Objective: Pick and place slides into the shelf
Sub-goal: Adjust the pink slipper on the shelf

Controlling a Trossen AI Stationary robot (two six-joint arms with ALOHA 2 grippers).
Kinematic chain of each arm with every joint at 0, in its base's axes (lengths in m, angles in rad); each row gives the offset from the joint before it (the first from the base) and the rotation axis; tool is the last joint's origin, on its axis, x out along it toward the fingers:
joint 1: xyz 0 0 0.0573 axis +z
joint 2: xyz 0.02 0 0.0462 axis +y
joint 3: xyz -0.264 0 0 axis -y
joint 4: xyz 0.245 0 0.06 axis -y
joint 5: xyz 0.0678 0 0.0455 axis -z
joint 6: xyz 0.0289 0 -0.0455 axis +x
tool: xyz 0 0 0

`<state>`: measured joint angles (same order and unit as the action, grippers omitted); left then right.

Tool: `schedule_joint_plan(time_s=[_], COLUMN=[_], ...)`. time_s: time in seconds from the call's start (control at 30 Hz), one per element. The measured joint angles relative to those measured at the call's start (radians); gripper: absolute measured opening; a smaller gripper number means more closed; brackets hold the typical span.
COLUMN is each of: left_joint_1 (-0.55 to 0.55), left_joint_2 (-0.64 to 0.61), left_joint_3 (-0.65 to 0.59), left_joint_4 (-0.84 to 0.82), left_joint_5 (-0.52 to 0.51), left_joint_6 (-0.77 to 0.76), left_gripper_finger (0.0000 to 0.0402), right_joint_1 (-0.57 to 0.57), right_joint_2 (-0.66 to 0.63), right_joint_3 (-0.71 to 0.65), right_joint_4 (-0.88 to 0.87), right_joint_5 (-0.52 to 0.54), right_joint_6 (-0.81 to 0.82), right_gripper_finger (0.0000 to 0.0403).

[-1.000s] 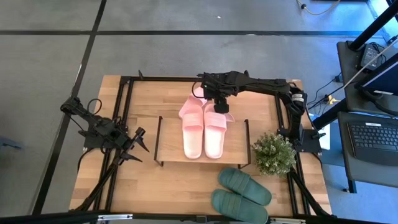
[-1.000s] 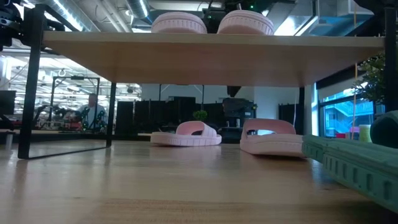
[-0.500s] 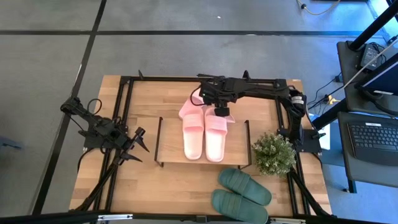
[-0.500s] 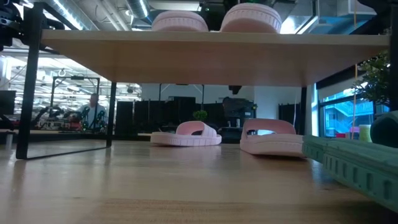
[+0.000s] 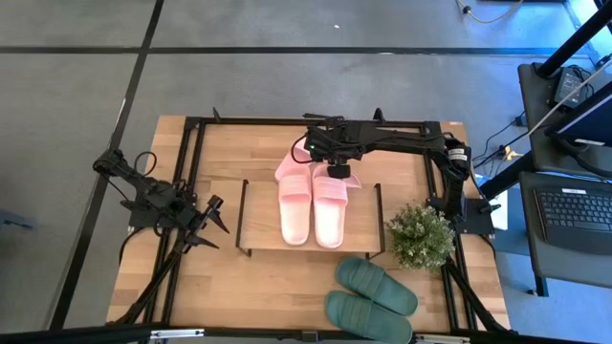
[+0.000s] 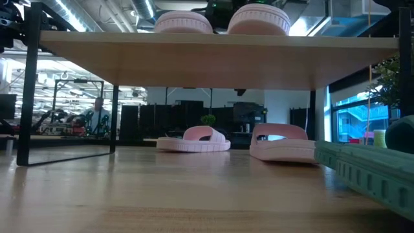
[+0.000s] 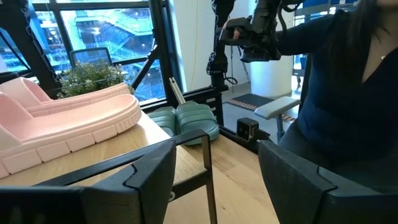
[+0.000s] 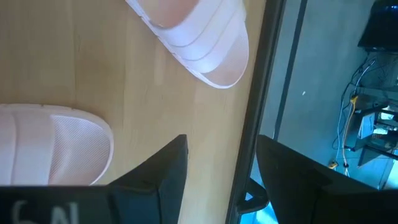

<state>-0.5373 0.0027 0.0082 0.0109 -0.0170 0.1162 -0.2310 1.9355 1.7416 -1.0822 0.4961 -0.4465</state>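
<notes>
Right gripper [image 5: 337, 170] hovers open, holding nothing, over the pink slides [image 5: 312, 199] on the shelf [image 5: 263, 225]; left gripper [image 5: 212, 222] waits open at nine o'clock

Right gripper [image 5: 338, 172] fingers apart, arm outstretched; left gripper [image 5: 218, 216] open-fingered, idle.

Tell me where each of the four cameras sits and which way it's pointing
High: overhead, straight down; both arms, shelf, table.
Low: table height, level, under the shelf board; pink slides beyond, no arm clear.
Left wrist: past the left gripper toward green slides.
Right wrist: past the right gripper down at the table.
Shared: high and low both show pink slides on the shelf.
</notes>
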Motion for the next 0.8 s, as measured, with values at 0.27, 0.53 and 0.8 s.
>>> schedule_joint_plan(time_s=[0.27,0.53,0.8], left_joint_1=[0.000,0.000,0.000], left_joint_2=[0.000,0.000,0.000], left_joint_3=[0.000,0.000,0.000], left_joint_4=[0.000,0.000,0.000], left_joint_5=[0.000,-0.011,-0.015], left_joint_6=[0.000,0.001,-0.002], left_gripper_finger=[0.0221,0.0221,0.0221], right_joint_1=[0.000,0.000,0.000], right_joint_2=[0.000,0.000,0.000], right_joint_3=[0.000,0.000,0.000], right_joint_4=[0.000,-0.001,0.000], right_joint_5=[0.000,0.000,-0.001], right_joint_6=[0.000,0.000,0.000], right_gripper_finger=[0.0190,0.0190,0.0190])
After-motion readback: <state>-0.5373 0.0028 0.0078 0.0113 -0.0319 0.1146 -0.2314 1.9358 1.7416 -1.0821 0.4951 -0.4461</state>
